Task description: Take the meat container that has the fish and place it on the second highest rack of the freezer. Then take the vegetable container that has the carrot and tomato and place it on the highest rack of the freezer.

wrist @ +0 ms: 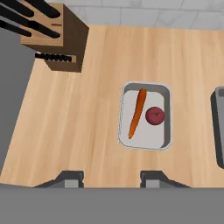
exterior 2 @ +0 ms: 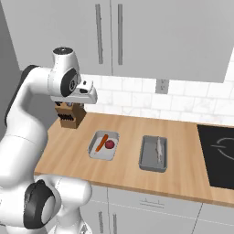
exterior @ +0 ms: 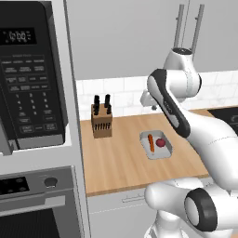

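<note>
The light silver vegetable container (wrist: pixel 148 138) sits on the wooden counter, holding the orange carrot (wrist: pixel 137 113) and the red tomato (wrist: pixel 155 116) side by side. My gripper (wrist: pixel 112 177) hovers high above the counter, just short of this tray, open with nothing between its fingers. From the right base view the same tray (exterior 2: pixel 93 153) lies left of the darker meat container (exterior 2: pixel 148 157), in which the fish (exterior 2: pixel 159 151) rests along the right side. A sliver of that dark tray (wrist: pixel 218 127) shows at the hand view's right edge. The freezer and its racks are out of view.
A wooden knife block (exterior 2: pixel 71 116) stands at the counter's back left. A black cooktop (exterior 2: pixel 219 155) lies at the right end. A microwave (exterior: pixel 30 79) and oven (exterior: pixel 32 204) fill the column left of the counter. White wall cabinets hang above.
</note>
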Robot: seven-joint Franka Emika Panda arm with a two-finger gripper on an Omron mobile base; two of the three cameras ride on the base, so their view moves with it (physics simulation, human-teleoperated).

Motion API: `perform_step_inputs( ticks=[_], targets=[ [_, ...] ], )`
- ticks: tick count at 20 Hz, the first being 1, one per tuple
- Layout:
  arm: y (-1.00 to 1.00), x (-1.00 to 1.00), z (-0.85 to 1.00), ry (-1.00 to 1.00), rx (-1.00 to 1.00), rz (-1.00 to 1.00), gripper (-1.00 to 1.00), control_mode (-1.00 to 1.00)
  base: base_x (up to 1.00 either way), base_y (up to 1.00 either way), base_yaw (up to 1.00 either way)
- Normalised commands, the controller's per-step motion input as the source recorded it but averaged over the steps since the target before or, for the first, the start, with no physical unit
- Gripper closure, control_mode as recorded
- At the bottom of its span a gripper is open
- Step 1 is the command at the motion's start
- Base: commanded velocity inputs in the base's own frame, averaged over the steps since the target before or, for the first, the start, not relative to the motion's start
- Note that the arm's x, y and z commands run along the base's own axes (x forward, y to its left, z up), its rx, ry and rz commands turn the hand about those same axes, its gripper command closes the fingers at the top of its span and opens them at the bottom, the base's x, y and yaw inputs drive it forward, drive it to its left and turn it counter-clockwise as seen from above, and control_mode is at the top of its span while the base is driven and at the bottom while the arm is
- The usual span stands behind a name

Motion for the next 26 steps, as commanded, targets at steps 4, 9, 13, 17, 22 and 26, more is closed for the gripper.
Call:
perform_step_inputs(
  ticks=[4,9,13,17,22,26],
  targets=[
    [0.0,-0.05,-0.01,0.0,0.0,0.0,-1.0,-1.0,0.0,0.0,0.0],
    [-0.03,-0.57,-0.26,0.01,0.04,-0.09,-1.0,-1.0,0.0,0.0,0.0],
    [-0.54,-0.89,-0.56,0.0,0.14,-0.52,-1.0,-1.0,0.0,0.0,0.0],
    [-0.91,-0.28,-0.75,0.12,0.12,-0.62,-1.0,-1.0,0.0,0.0,0.0],
    [-1.0,0.0,-0.41,0.27,0.17,-0.61,-1.0,-1.0,0.0,0.0,0.0],
    [-1.0,0.02,-0.19,0.28,0.21,-0.56,-1.0,-1.0,0.0,0.0,0.0]
  ],
)
